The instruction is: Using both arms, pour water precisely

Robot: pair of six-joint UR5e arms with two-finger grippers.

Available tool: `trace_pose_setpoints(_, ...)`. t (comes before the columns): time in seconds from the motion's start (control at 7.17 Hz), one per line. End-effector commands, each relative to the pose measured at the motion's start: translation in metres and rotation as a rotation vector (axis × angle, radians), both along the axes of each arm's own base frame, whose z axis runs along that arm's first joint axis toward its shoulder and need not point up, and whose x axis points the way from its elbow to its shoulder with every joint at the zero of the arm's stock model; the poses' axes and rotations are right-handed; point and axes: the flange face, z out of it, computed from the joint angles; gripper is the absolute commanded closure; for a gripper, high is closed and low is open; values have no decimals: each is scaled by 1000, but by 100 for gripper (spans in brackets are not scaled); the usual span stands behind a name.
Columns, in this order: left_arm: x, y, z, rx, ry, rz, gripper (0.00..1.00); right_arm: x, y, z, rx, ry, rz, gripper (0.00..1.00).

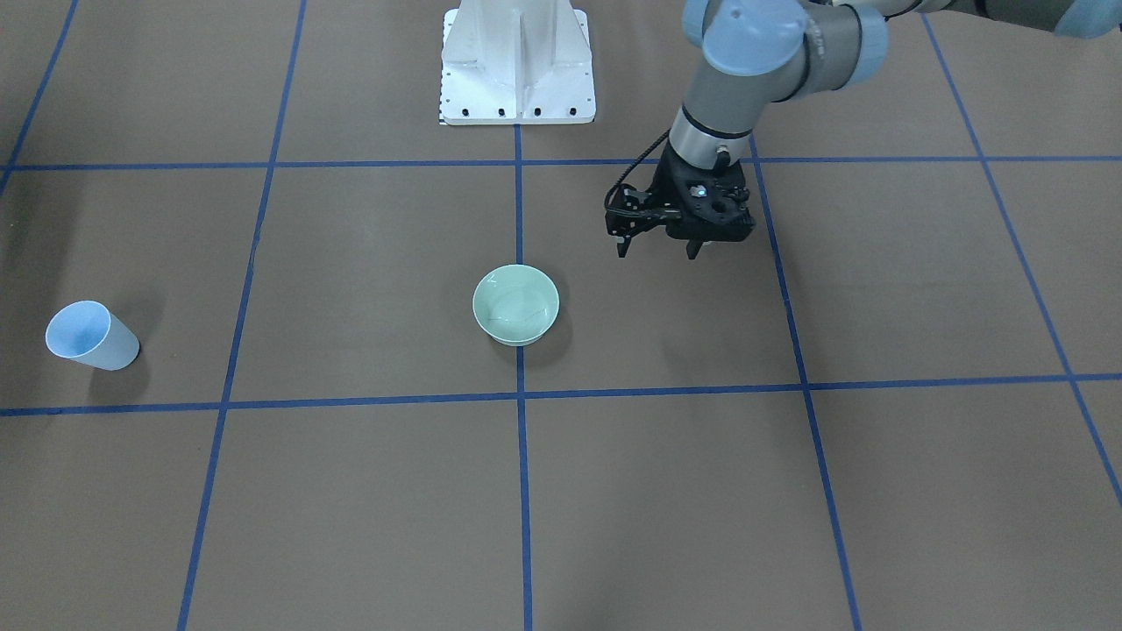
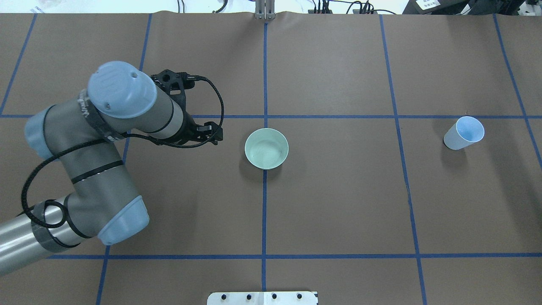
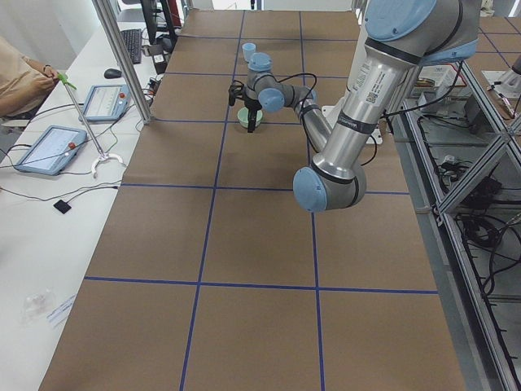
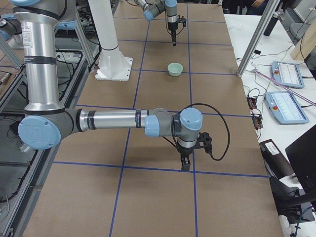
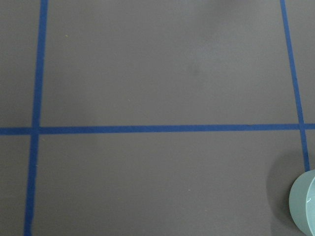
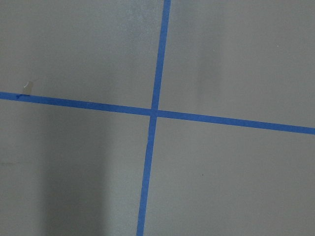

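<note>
The brown bench [image 1: 351, 491] carries a blue tape grid [image 1: 519, 210]. My left tool [image 1: 657, 253] hangs empty with jaws apart, near the green bowl [image 1: 515, 304] but clear of it. No water shows inside the bowl. The blue cup [image 1: 90, 336] sits well apart. I cannot tell how my right tool [image 4: 184, 164] is set.

We count one bowl [image 1: 515, 336] at centre frame, one cup [image 1: 96, 340] at the left edge and one pedestal [image 1: 517, 66] at top centre. We count two arms: the left arm [image 1: 754, 96] at upper right, the right arm [image 4: 113, 120] across the middle of the right-side view.
</note>
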Motion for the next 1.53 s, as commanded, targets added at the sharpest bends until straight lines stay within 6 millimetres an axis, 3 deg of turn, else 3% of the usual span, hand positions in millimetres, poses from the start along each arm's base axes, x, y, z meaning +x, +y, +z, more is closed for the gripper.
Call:
trace_pose_setpoints(0.0, 44, 0, -24, -71, -2, -25, 1, 0, 1, 2, -5, 0, 0, 0)
trace_pose_setpoints(0.14, 66, -1, -26, -109, -12, -33, 1, -1, 1, 3, -6, 0, -2, 0)
trace_pose_setpoints(0.42, 91, -9, -17, -109, -52, -45, 2, -1, 0, 7, -14, 1, -2, 0)
trace_pose_setpoints(0.56, 105, -17, -26, -115, -60, -44, 6, -1, 1, 8, -16, 1, -3, 0)
trace_pose_setpoints(0.84, 117, -17, -22, -108, -47, -37, 22, -1, 1, 8, -16, 1, -3, 0)
trace_pose_setpoints(1.12, 123, -19, -20, -98, -38, -31, 46, -1, 2, 9, -17, 1, -3, 0)
trace_pose_setpoints(1.39, 127, -18, -16, -97, -46, -23, 58, -1, 2, 10, -19, 3, -3, 0)
